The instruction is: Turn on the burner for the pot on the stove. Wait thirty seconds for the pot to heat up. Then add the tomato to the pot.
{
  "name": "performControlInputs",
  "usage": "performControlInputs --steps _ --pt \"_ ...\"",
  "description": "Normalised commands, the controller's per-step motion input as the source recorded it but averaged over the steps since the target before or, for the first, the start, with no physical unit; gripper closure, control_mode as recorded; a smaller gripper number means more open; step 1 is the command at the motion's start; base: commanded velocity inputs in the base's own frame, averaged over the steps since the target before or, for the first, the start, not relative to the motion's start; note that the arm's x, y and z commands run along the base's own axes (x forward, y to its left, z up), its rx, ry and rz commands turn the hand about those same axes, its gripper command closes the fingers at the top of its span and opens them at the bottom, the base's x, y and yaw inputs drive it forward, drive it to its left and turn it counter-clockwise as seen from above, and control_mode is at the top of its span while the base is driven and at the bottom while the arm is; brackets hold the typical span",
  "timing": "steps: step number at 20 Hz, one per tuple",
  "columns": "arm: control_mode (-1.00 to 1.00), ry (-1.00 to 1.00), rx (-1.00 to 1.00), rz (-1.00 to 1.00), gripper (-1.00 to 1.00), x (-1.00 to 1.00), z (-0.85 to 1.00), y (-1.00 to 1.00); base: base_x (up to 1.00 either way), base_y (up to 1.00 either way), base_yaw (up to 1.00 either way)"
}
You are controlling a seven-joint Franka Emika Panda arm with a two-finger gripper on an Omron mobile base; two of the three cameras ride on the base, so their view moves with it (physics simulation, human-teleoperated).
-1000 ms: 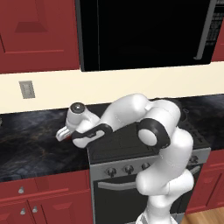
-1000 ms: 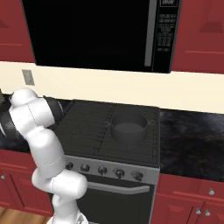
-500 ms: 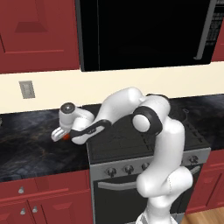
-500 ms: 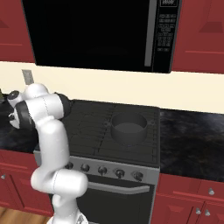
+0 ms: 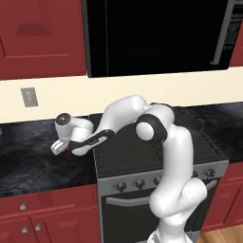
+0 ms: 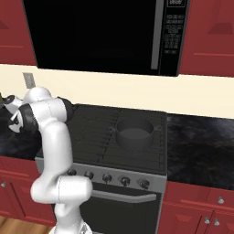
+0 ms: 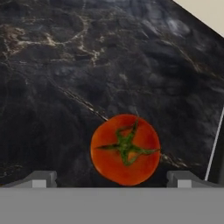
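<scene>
- While the arm reaches far out to its left in the left base view, the tool point(image 5: 63, 147) hangs low over the dark marbled counter point(image 5: 33, 159), just left of the stove point(image 5: 142, 154).
- A small patch of red-orange, the tomato point(image 5: 70, 147), shows right at the tool's tip, on the counter; from this side I cannot tell whether they touch.
- To the tool's right, the stove's ribbed grates run back under the arm, and a row of knobs point(image 5: 138, 183) sits on the grey front below.
- Above and to the left of the tool, a wall outlet point(image 5: 29, 97) sits on the cream wall, and a black microwave point(image 5: 156, 35) hangs above the stove between red cabinets point(image 5: 40, 38).
- Seen from the right base view, the arm bends away to the left edge, and the hand's end is mostly hidden behind the arm's own links, so the tool's state cannot be read there.
- Well to the right of the arm, the pot point(image 6: 134, 133) stands upright on the right rear part of the stove point(image 6: 91, 137); its inside looks dark and bare.
- Looking along the tool in the hand view, its two grey fingertips point(image 7: 41, 178) stand wide apart at the bottom, clamped on nothing.
- Between them, slightly ahead, the tomato point(image 7: 125, 149) rests on the counter point(image 7: 65, 65) with its green stem star facing the camera; clear gaps separate it from each fingertip.
</scene>
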Motion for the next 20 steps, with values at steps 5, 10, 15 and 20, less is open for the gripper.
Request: performControlInputs --steps 5,10,15,20 --pt "-1.00 0.00 0.00 0.00 -1.00 0.00 0.00 0.00 0.00 0.00 0.00" --pt "-1.00 0.00 0.00 0.01 -1.00 0.00 -0.09 -0.11 0.00 0.00 0.00" --pt "-1.00 0.00 0.00 0.02 -1.00 0.04 -0.10 -0.11 0.00 0.00 0.00" --pt "-1.00 0.00 0.00 0.02 -1.00 0.09 -0.13 -0.06 0.00 0.00 0.00"
